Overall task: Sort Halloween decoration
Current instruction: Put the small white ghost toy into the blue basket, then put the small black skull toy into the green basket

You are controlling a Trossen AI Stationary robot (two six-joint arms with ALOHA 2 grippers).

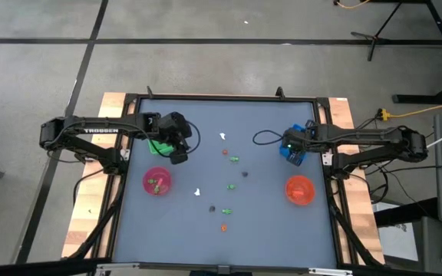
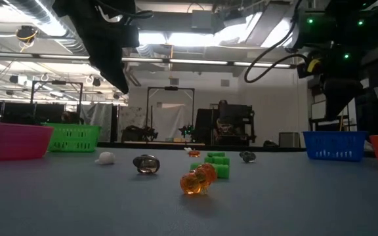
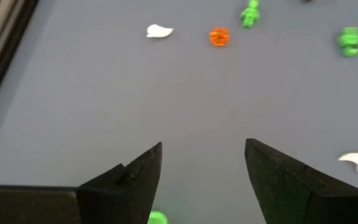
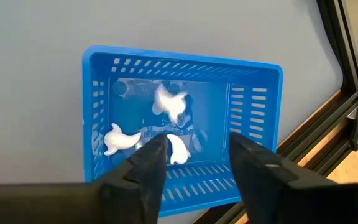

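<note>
Right gripper [image 4: 191,163] open over blue tray [image 4: 98,112], white figures [image 4: 169,102] inside it. Left gripper [image 3: 204,168] open above mat [image 1: 267,222]; loose figures [image 1: 226,211] scattered mid-table.

The worktop [image 1: 206,230] looks matt and smooth, its border raw wood. The blue tray [image 4: 253,99] is slotted plastic; the orange figure [image 2: 197,179] is glossy and translucent.
</note>
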